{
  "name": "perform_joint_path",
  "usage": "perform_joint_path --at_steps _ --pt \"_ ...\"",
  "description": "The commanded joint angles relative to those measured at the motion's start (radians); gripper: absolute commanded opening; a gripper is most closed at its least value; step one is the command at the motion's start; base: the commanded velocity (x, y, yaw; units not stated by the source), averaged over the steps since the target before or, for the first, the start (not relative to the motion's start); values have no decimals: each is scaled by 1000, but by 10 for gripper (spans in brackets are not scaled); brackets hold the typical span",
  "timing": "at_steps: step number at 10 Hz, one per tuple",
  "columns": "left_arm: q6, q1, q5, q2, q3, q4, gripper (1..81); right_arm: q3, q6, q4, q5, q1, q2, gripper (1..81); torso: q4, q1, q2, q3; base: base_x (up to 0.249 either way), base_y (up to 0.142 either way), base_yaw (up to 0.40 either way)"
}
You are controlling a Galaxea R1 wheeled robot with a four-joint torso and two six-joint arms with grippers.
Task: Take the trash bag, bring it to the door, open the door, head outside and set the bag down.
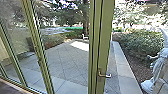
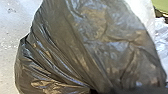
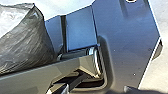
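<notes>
Head view: open paving (image 1: 67, 58) beyond door edge (image 1: 107, 37), both tools' opening and hold unclear

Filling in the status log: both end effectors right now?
Left end effector: can't tell open or closed; trash bag large in its wrist view, probably held.
Right end effector: can't tell open or closed; bag also in its wrist view.

Door post (image 1: 106, 37) w/ handle (image 1: 105, 75) ahead, glass (image 1: 15, 32) L, patio (image 1: 67, 57) beyond; shrubs (image 1: 140, 43) R, statue (image 1: 160, 62) in front.

Door frame (image 1: 106, 37) olive green; paving (image 1: 67, 58) grey, dark lines; trash bag (image 2: 75, 42) grey-brown; statue (image 1: 160, 65) whitish
</notes>
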Motion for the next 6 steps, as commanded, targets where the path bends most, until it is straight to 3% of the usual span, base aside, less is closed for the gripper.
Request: perform_joint_path --at_steps 1,5,6 --pt "2 -49 56 4 1 2 10 17 -7 -9 -48 35 22 811 0 0 0 0 0 0 0" --pt "0 -51 57 -2 2 -3 10 13 -4 -6 -42 45 25 811 0 0 0 0 0 0 0" --pt "-1 -51 60 -6 2 -14 10 12 2 -4 -8 45 22 811 0 0 0 0 0 0 0"
